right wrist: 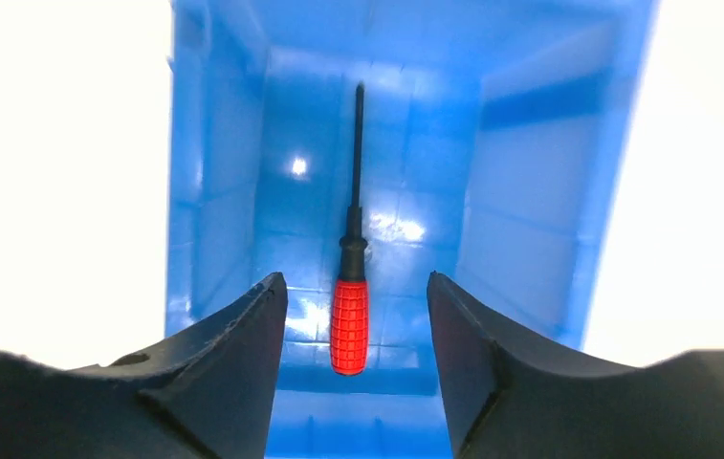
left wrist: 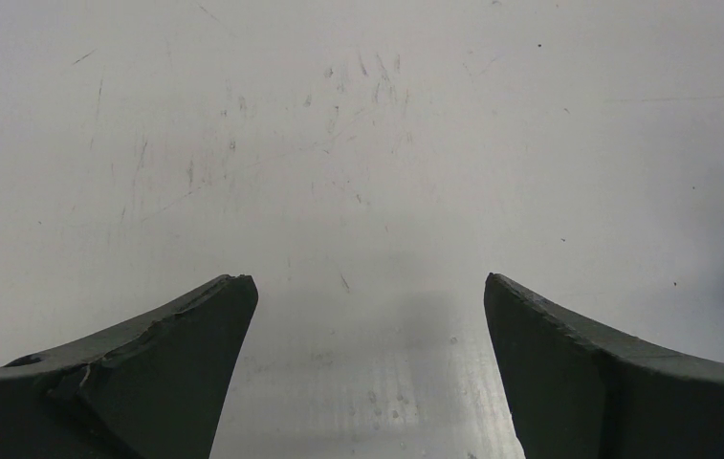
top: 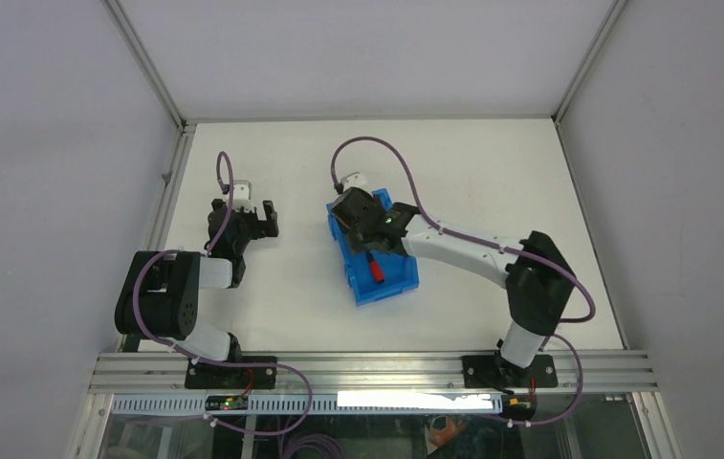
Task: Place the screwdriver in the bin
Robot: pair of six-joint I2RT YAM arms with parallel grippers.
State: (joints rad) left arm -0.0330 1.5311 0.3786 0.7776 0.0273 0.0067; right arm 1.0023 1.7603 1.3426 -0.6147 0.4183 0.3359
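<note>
The right gripper (right wrist: 356,279) hangs over the blue bin (right wrist: 530,239) with its fingers apart, not touching the red screwdriver (right wrist: 349,325), which is inside, pointing to twelve o'clock.

The top camera sits high above and behind me, facing forward and down, far enough to take in the whole table (top: 492,172). My left wrist camera looks out past my left gripper (left wrist: 367,287) at bare table, very near its scratched surface. My right wrist camera looks along my right gripper (right wrist: 355,277) down into the bin (right wrist: 530,191), so near that its blue walls fill the middle and the screwdriver (right wrist: 349,325) runs straight away from the lens. Top and right wrist views share bin and screwdriver; top and left wrist share only table.
</note>
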